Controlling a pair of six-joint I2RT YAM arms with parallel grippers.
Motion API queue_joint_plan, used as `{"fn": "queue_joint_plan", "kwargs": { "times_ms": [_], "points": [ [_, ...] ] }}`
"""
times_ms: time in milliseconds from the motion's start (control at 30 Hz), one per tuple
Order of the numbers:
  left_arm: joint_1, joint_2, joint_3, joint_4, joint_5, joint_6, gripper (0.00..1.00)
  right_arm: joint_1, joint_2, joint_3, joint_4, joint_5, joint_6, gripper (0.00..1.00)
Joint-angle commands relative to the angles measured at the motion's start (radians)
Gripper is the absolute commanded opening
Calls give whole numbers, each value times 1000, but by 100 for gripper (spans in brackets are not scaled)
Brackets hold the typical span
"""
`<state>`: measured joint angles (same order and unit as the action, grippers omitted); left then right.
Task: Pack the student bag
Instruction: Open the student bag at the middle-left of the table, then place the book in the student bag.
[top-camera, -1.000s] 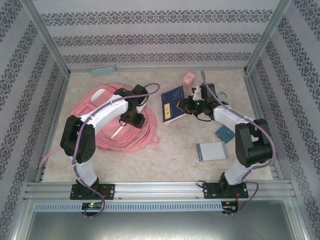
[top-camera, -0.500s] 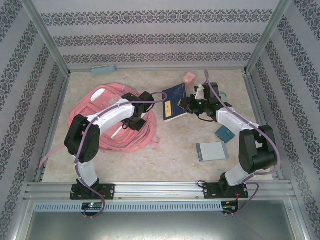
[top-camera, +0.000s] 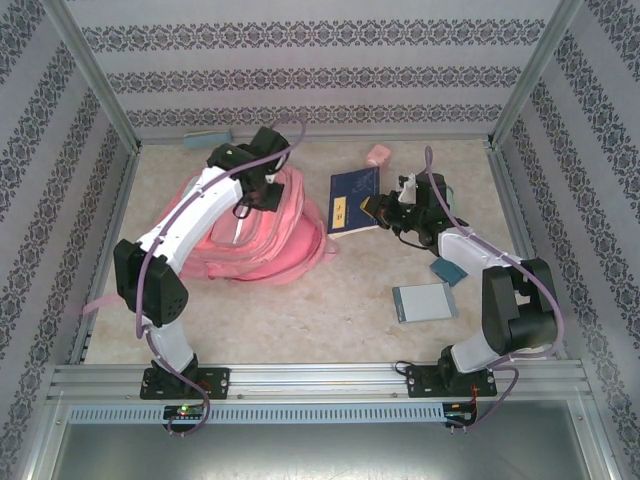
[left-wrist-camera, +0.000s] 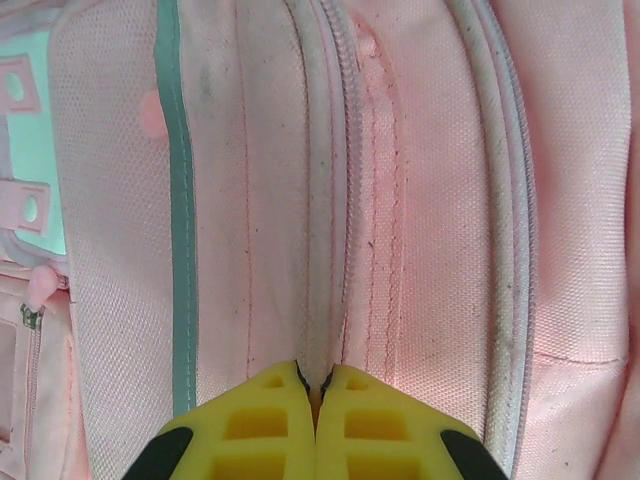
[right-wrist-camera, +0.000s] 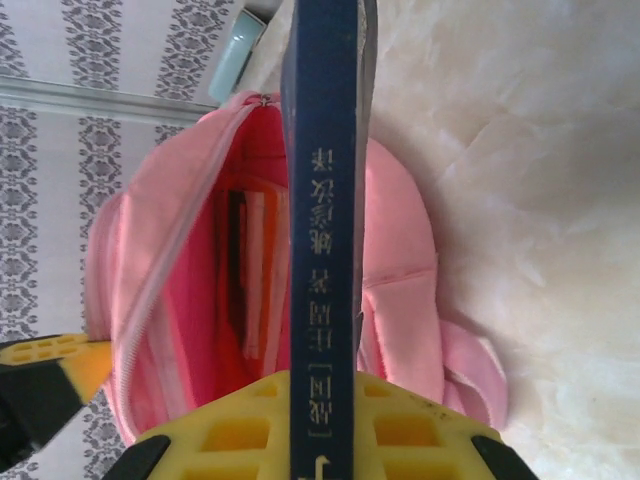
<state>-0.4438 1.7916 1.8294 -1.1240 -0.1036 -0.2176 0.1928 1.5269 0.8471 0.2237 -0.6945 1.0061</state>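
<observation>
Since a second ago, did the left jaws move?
Yes. The left jaws went across the pink bag toward the back wall, ending nearer the teal box there.

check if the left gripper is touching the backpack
Touching. The left wrist view shows the left gripper shut, its yellow tips pinching a raised seam of the pink backpack between them.
</observation>
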Motion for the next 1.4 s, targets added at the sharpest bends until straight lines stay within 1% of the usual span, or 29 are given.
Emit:
{"fn": "queue_joint_plan", "kwargs": {
  "times_ms": [0, 167, 300, 433, 567, 633, 767, 1067, 1200, 1267, 1300, 1367],
  "points": [
    [42, -90, 50, 35, 104, -58, 0, 62, 15, 7, 226, -29, 126, 0],
    [132, -139, 39, 111, 275, -101, 0, 184, 116, 33, 426, 47, 249, 0],
    [159, -150, 53, 136, 342, -94, 0, 263, 194, 71, 542, 120, 320, 0],
    [193, -148, 81, 144, 407, -92, 0, 339, 270, 140, 583, 187, 338, 0],
    [224, -137, 98, 157, 452, -131, 0, 397, 354, 196, 642, 265, 388, 0],
    [231, -129, 108, 159, 457, -149, 0, 424, 395, 224, 672, 308, 410, 0],
    [234, -119, 118, 186, 486, -182, 0, 481, 488, 308, 677, 381, 431, 0],
    [235, -102, 132, 213, 506, -222, 0, 577, 685, 502, 639, 545, 490, 0],
    [236, -95, 136, 218, 519, -230, 0, 605, 772, 627, 577, 526, 501, 0],
    [235, -95, 138, 220, 521, -231, 0, 616, 818, 696, 536, 492, 509, 0],
    [235, -94, 140, 219, 521, -228, 0, 621, 835, 718, 525, 481, 513, 3],
    [235, -95, 139, 215, 520, -223, 0, 625, 855, 748, 471, 451, 513, 6]
  ]
}}
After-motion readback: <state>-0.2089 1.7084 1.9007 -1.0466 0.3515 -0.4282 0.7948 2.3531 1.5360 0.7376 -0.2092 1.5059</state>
